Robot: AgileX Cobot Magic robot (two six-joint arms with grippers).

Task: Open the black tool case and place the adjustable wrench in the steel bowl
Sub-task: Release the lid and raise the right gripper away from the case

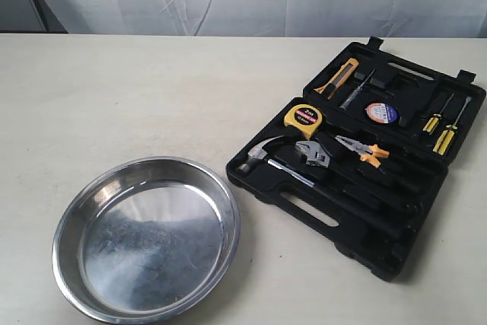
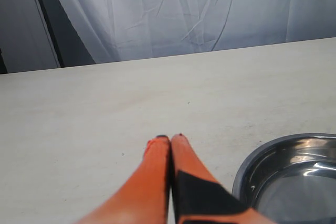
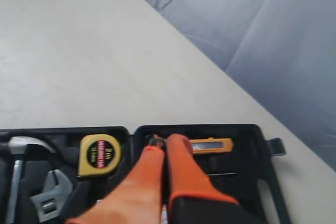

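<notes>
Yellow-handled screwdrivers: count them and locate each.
2. One screwdriver and a second lie side by side at the right end of the case's far half. More may be hidden.

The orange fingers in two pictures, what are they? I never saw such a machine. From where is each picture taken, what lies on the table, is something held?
They are the grippers of a two-armed robot. Each wrist carries a camera: one looks past the left gripper at the table and steel bowl, one past the right gripper, above the open black tool case. A third camera stands apart and sees the table. The case holds the adjustable wrench, a hammer, a tape measure and pliers. Both grippers are shut and hold nothing; the bowl is empty.
</notes>
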